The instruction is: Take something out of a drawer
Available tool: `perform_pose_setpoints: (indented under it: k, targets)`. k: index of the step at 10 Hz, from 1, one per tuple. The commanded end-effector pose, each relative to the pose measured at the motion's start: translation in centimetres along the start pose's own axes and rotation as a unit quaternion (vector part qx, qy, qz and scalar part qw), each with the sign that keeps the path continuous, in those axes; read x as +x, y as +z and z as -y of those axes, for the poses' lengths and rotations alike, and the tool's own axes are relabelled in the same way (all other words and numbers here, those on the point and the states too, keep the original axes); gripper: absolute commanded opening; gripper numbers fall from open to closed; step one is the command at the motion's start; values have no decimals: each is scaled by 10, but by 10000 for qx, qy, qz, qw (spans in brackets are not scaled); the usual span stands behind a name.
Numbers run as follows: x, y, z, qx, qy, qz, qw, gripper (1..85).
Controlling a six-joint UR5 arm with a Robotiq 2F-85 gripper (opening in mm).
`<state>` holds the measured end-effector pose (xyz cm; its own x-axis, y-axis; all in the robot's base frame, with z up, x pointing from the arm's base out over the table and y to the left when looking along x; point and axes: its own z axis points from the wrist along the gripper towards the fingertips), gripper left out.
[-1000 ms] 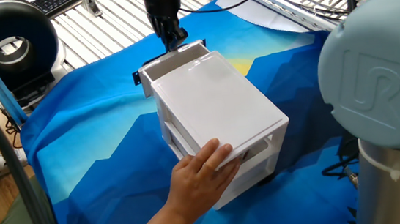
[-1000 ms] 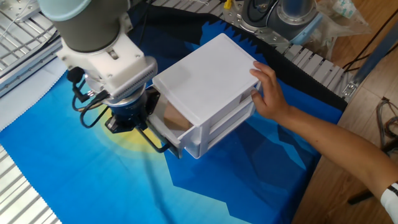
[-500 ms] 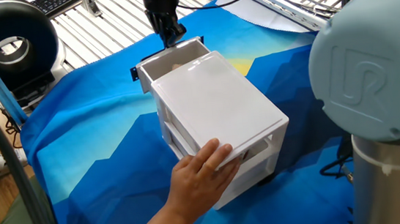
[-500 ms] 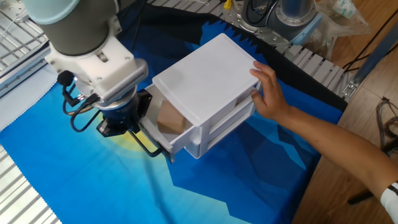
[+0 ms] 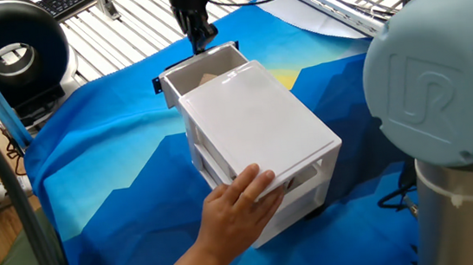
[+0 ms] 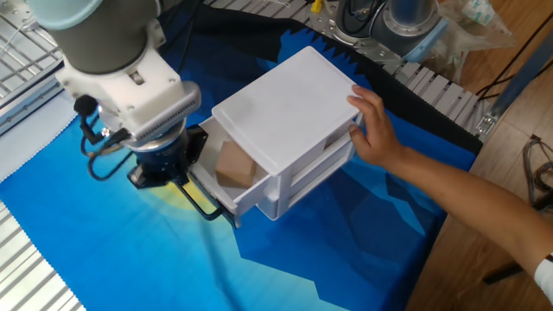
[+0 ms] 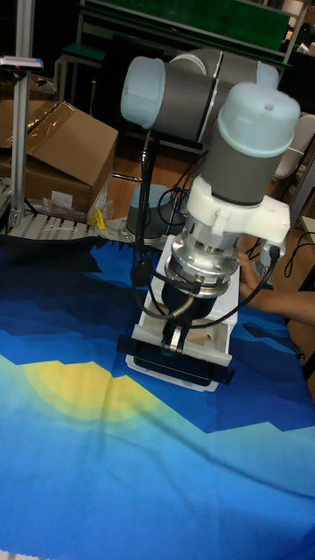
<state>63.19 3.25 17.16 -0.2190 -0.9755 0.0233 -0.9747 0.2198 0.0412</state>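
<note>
Blue cloth (image 5: 118, 170) is covering the table. At upper centre, the gripper (image 5: 202, 42) is pinching the drawer (image 5: 180, 75) front with narrowed fingers (image 7: 175, 339), the wooden cube (image 6: 233, 163) lying inside.

Count at the table, as I see it from here:
One drawer unit (image 5: 258, 130) with two drawers, one wooden cube (image 6: 233, 163), one gripper (image 7: 175, 339), one human hand (image 5: 235, 204), one blue cloth (image 5: 118, 170), one cardboard box (image 7: 61, 157).

Light-brown wooden cube (image 6: 233, 164) sits inside the pulled-out white drawer (image 6: 226, 192).
</note>
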Motion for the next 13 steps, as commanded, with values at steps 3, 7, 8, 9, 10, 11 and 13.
perform_pose_setpoints:
  k: [3, 7, 8, 9, 10, 11, 13]
  targets:
    - [20, -67, -16, 356, 2395, -231, 9700, 10]
    - [-1, -73, 10, 392, 5974, 913, 7958, 33]
    - [-6, -71, 16, 332, 6343, 1073, 7649, 87]
    - [-10, -71, 23, 314, 6593, 1225, 7412, 113]
    - [-15, -73, 27, 277, 6752, 1378, 7241, 173]
    - [-18, -69, 7, -45, 6816, 1141, 7227, 297]
    - [-29, -65, 13, 74, 7018, 1290, 7006, 323]
